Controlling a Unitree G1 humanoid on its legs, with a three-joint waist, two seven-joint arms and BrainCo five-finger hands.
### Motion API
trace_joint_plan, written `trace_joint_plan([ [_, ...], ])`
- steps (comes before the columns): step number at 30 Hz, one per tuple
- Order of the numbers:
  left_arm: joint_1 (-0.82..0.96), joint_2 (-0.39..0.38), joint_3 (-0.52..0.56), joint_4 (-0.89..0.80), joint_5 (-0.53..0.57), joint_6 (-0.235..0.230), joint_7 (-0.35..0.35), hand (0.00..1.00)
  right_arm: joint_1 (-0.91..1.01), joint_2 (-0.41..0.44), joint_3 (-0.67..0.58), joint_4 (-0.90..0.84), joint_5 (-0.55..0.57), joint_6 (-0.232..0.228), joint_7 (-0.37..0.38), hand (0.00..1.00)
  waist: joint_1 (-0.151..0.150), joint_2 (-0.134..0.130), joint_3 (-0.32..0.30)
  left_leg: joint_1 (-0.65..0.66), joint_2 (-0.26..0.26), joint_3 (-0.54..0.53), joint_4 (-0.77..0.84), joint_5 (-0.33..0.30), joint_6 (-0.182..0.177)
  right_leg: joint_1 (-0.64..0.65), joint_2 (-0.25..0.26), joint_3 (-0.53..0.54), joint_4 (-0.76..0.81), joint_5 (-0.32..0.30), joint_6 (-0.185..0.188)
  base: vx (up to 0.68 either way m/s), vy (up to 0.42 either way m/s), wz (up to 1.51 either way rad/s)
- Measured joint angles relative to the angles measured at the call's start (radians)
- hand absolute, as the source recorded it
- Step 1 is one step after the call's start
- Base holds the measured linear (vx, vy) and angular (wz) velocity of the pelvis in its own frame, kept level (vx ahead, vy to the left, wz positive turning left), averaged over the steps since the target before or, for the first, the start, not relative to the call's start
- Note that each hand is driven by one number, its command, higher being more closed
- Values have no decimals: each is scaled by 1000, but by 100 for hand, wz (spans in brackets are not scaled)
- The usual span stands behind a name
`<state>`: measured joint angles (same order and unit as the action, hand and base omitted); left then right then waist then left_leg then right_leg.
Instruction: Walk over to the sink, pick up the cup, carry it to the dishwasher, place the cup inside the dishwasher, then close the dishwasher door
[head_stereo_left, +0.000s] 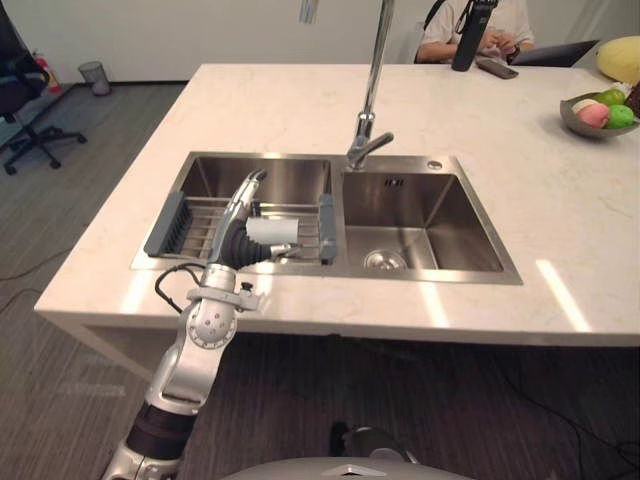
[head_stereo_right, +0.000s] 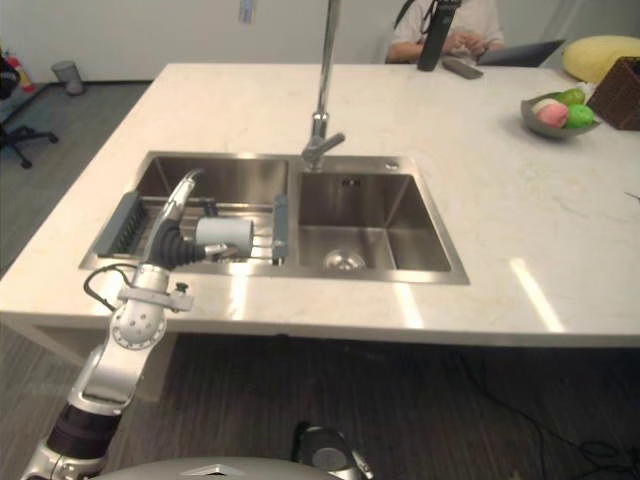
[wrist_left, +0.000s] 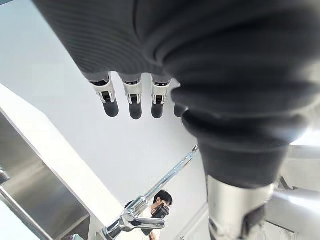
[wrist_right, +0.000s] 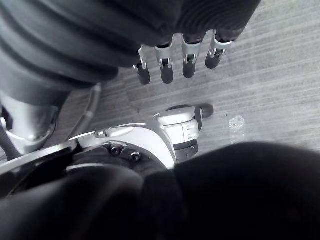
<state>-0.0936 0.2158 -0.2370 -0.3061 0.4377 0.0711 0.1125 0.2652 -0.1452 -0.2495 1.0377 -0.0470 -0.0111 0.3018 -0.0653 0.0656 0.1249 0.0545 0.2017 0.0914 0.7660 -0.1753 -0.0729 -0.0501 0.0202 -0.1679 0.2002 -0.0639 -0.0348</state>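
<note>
The cup (head_stereo_left: 272, 232), a smooth pale cylinder, lies on its side on the wire rack (head_stereo_left: 198, 226), long axis running between the rack's grey ends. My left hand (head_stereo_left: 243, 203) is raised well above it, nearer to me, palm toward the cup, fingers straight, holding nothing. My right hand (wrist_right: 164, 67) is relaxed and empty, well apart from the rack.

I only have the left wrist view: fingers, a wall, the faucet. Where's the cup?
Observer: The cup lies on its side on the rack in the left basin.
Operator: Left hand gripping it?
Observer: No. The left hand is raised well above the cup, nearer the robot, with its fingers straight and not curled round the cup.
Operator: Right hand?
Observer: The right hand hangs over the floor, fingers relaxed, holding nothing.
</note>
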Motion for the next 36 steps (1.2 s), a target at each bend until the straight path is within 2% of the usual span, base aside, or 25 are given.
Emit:
trace_joint_plan([
  [1,1,7,1,0,0,0,-18,0,7,-13,0,1,-1,8,5,0,7,13,-9,-40,30,42,19,-74,-4,41,5,-3,-50,14,-9,211,-45,-6],
  [2,0,20,1,0,4,0,-29,0,5,-18,-3,4,-1,7,12,0,7,13,-10,-48,34,79,-64,-121,-1,74,-4,-3,-87,25,-10,212,-38,-5],
  [3,-1,28,1,0,7,-2,-34,0,2,-20,-4,7,0,6,17,0,7,12,-10,-47,31,95,-129,-130,2,88,-9,-3,-103,30,-5,241,-16,0],
  [4,-7,41,1,0,8,-5,-38,0,-1,-21,-7,13,0,4,19,0,4,12,-10,-48,21,110,-272,-122,7,101,-21,-3,-122,38,8,132,20,-2],
  [5,-14,45,1,0,12,-5,-44,0,-3,-24,-9,17,0,-1,20,0,3,14,-12,-47,12,108,-375,-82,2,104,-26,-1,-130,41,13,144,62,-1],
  [6,-26,47,1,1,22,-5,-55,0,-3,-26,-10,25,0,-8,21,0,1,19,-15,-47,5,105,-470,-10,-1,104,-26,-2,-132,41,23,149,109,-2],
  [7,-41,47,1,2,29,-4,-64,0,-5,-35,-12,34,0,-13,21,0,-2,29,-18,-45,1,99,-548,91,-15,100,-22,-2,-133,39,33,222,186,-1],
  [8,-57,62,2,7,39,-4,-79,0,-14,-33,-36,42,0,-12,21,0,-11,33,-24,0,-12,99,-629,98,-38,114,-28,-1,-151,44,46,171,147,4],
  [10,-76,90,2,15,57,-4,-101,0,-16,-20,-45,40,0,-13,20,0,-25,12,-20,30,-44,103,-699,123,-26,127,-51,-3,-183,57,66,90,136,7],
  [13,-89,149,1,55,93,-2,-160,0,-21,-18,-48,39,-1,-13,20,0,-49,6,-19,43,-87,109,-740,135,-9,147,-86,-4,-232,80,96,55,140,5],
  [19,-114,207,-7,128,146,6,-252,0,-23,-24,-46,33,-33,-13,19,0,-60,13,-17,78,-97,128,-772,140,-6,173,-91,0,-265,95,105,-15,20,-4],
  [24,-133,234,-19,168,195,3,-273,0,-23,-26,-28,14,-38,-13,18,0,-81,14,-17,99,-93,133,-809,158,-11,182,-83,1,-284,105,105,-24,-23,-2],
  [31,-179,240,-40,181,250,-5,-272,0,-18,-25,-23,-1,-38,-6,18,0,-84,11,-16,118,-92,156,-824,160,-12,183,-80,21,-287,106,106,-1,-4,-7],
  [36,-192,239,-47,227,274,-4,-293,0,-17,-24,-6,-3,-37,-5,18,0,-101,0,-16,123,-94,157,-825,158,-11,186,-81,23,-287,105,108,3,0,-1],
])
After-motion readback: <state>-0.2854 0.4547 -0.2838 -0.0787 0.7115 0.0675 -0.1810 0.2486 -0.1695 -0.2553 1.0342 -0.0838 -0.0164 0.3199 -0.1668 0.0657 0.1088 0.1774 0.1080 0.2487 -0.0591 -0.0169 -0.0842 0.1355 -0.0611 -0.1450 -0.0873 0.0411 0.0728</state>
